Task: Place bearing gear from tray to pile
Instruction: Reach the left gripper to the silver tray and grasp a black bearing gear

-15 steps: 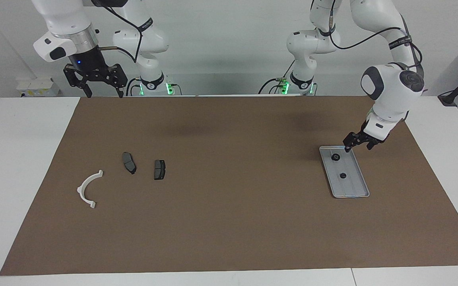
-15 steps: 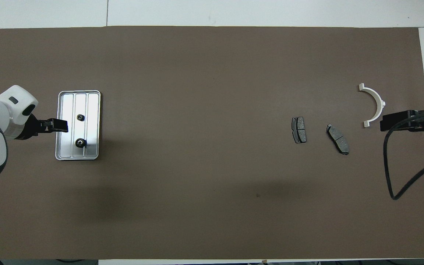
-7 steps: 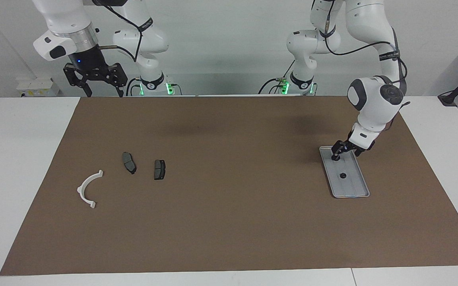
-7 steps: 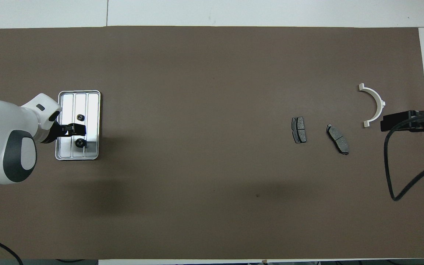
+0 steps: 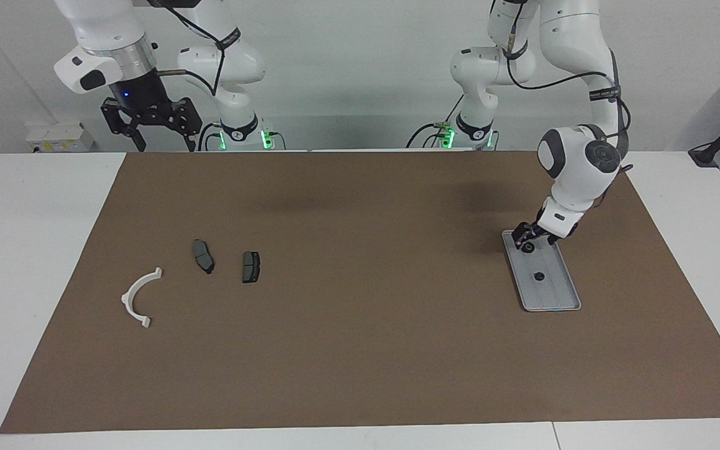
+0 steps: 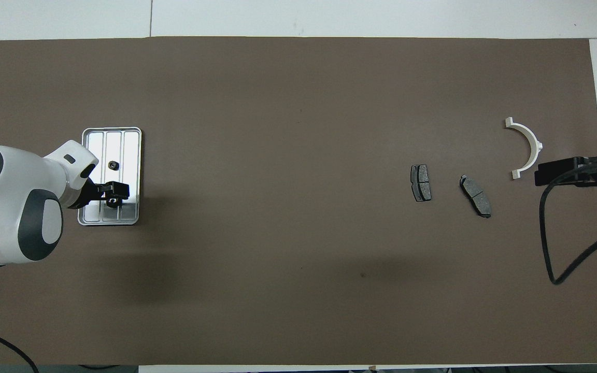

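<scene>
Two small dark gears lie in the tray [image 5: 552, 300] at the left arm's end of the brown mat [image 5: 360, 350]. The nearer gear [image 5: 528, 247] sits at the tray's end closest to the robots, and the left gripper [image 5: 527, 240] is down around it with its fingers spread wide, one on either side (whether they actually touch the gear cannot be told). The farther gear [image 6: 113, 165] rests alone near the middle of the tray. Well apart, toward the right arm's end of the mat, lies the pile: a white curved piece [image 5: 140, 298] and two dark pads [image 5: 203, 256] [image 5: 250, 267] beside it, none touching another. The right gripper [image 5: 159, 140] hangs open and idle, high over the table's edge by its base.
</scene>
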